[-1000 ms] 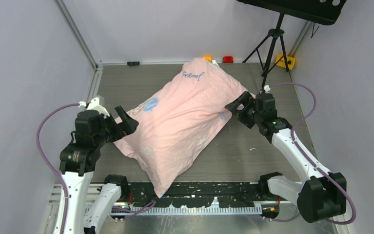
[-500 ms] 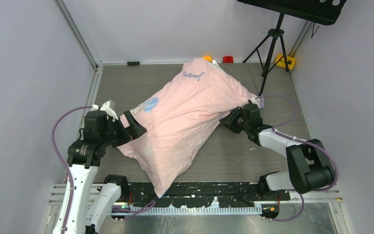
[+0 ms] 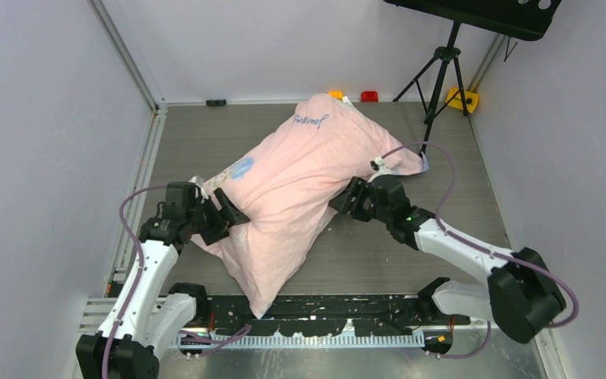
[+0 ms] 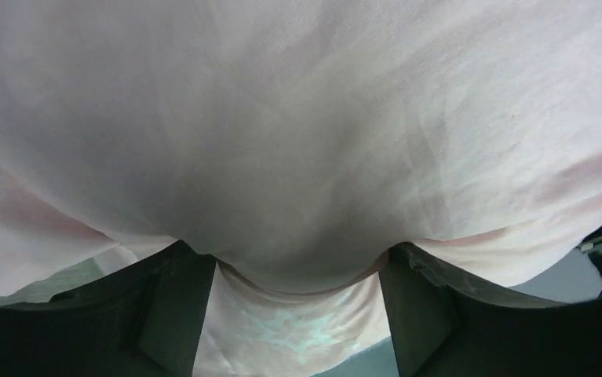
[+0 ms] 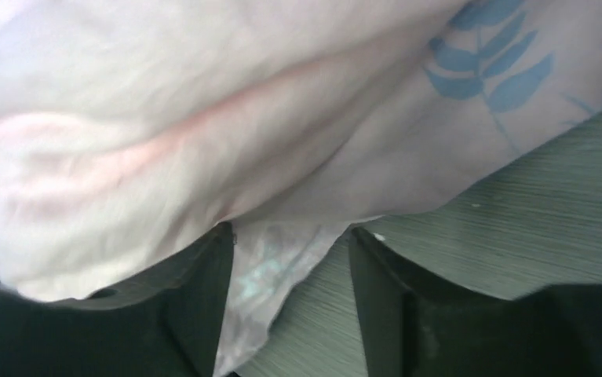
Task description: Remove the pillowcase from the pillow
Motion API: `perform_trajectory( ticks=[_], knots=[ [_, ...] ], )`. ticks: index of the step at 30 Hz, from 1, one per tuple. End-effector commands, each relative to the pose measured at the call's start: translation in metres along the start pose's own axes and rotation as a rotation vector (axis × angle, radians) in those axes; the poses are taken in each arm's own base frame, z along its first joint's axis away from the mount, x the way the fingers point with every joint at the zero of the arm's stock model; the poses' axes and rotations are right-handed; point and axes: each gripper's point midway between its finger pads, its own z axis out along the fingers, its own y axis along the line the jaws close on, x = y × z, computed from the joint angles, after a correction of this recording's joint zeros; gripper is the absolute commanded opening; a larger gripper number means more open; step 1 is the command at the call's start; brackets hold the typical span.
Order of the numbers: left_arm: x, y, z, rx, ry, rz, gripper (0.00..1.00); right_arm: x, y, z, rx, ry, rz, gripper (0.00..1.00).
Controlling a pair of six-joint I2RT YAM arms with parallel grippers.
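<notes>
The grey wood-grain counter (image 3: 205, 134) lies under the large, wrinkled pale pink cloth pillowcase (image 3: 299, 174), which runs slantwise from the far middle down to the near edge. It looks plump all along, so I judge the pillow is wholly inside it, and I see none of its white.

My left arm (image 3: 157, 245) reaches in low at the pillowcase's left flank. Its jaws stand wide, with a fat bulge of pink cloth (image 4: 297, 196) pressed into the gap. My right arm (image 3: 457, 241) meets the right flank. Its jaws are also spread, and a thin loose flap (image 5: 270, 275) hangs between them.

I take the step in hand to be getting a grip on both flanks. On the right I want to close on that thin flap alone, a cloth layer with no stuffing, so that it can slide. On the left the bulge likely holds filling, so closing there would anchor the pillow. I cannot tell which end is open, so I would pull gently and watch for slack.
</notes>
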Motion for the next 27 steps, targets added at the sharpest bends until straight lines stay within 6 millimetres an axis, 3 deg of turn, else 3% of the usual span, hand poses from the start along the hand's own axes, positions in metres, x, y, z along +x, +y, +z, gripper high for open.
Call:
perform_trajectory(
  ticks=[1,3,4,8,11,15,18,21,22,24,25,26,27],
  knots=[
    [-0.051,-0.029,0.020,0.130,-0.193,-0.016,0.54,-0.049,0.001,-0.041,0.112,-0.203,-0.084,0.76],
    [-0.074,-0.020,0.028,0.068,-0.288,-0.039,0.13,-0.067,-0.008,-0.063,0.192,-0.285,-0.110,0.92],
    [-0.087,-0.015,0.029,0.023,-0.334,-0.050,0.02,-0.078,-0.010,-0.073,0.219,-0.327,-0.120,0.94],
    [-0.140,0.010,0.016,-0.205,-0.519,-0.050,0.00,-0.121,-0.024,-0.098,0.309,-0.408,-0.105,0.95],
    [-0.177,0.023,-0.013,-0.359,-0.677,-0.021,0.00,-0.150,-0.039,-0.096,0.304,-0.402,-0.021,0.95],
    [-0.210,0.017,-0.035,-0.405,-0.791,0.013,0.00,-0.178,-0.047,-0.078,0.285,-0.352,0.022,0.95],
    [-0.223,-0.020,-0.009,-0.227,-0.753,0.212,0.14,-0.197,-0.050,-0.071,0.330,-0.360,-0.045,0.95],
    [-0.219,-0.039,0.007,-0.167,-0.630,0.262,0.48,-0.204,-0.047,-0.054,0.303,-0.320,-0.074,0.95],
    [-0.218,-0.041,0.007,-0.168,-0.604,0.263,0.54,-0.200,-0.043,-0.045,0.265,-0.280,-0.077,0.94],
    [-0.218,-0.041,-0.002,-0.198,-0.598,0.244,0.65,-0.188,-0.032,-0.027,0.167,-0.192,-0.062,0.91],
    [-0.217,-0.039,-0.011,-0.222,-0.600,0.241,0.74,-0.183,-0.029,-0.021,0.137,-0.167,-0.049,0.90],
    [-0.216,-0.039,-0.023,-0.245,-0.610,0.237,0.94,-0.180,-0.028,-0.017,0.116,-0.148,-0.042,0.88],
    [-0.214,-0.037,-0.036,-0.262,-0.625,0.221,0.99,-0.176,-0.029,-0.013,0.109,-0.131,-0.041,0.85]
  ],
)
